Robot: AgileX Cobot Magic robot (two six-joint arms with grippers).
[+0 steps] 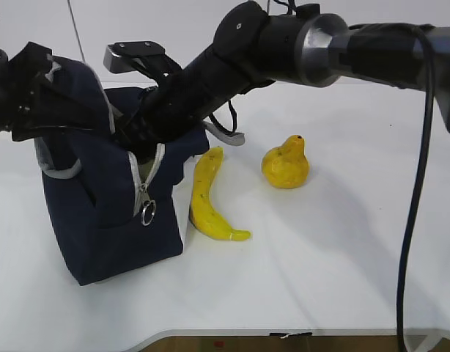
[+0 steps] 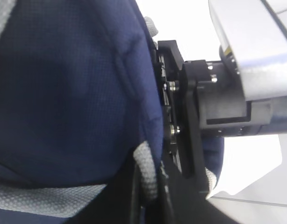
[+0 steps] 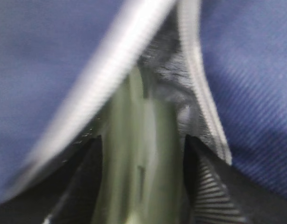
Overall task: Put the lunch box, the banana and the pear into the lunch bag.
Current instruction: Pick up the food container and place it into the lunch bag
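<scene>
The navy lunch bag (image 1: 100, 220) stands at the left with its top open. My left gripper (image 1: 20, 88) is shut on the bag's grey-edged rim (image 2: 146, 177) and holds it up. My right gripper (image 1: 133, 136) reaches across into the bag's mouth, its fingertips hidden by the fabric. In the right wrist view it (image 3: 141, 182) is shut on the lunch box (image 3: 139, 154), whose pale green lid shows between the grey zipper edges. The banana (image 1: 205, 198) lies on the table just right of the bag. The pear (image 1: 285, 165) stands further right.
The white table (image 1: 327, 264) carries the bag and fruit. The zipper's ring pull (image 1: 148, 213) hangs on the bag's front. My right arm (image 1: 298, 44) spans the upper scene above the banana. The table's front edge (image 1: 298, 334) is near.
</scene>
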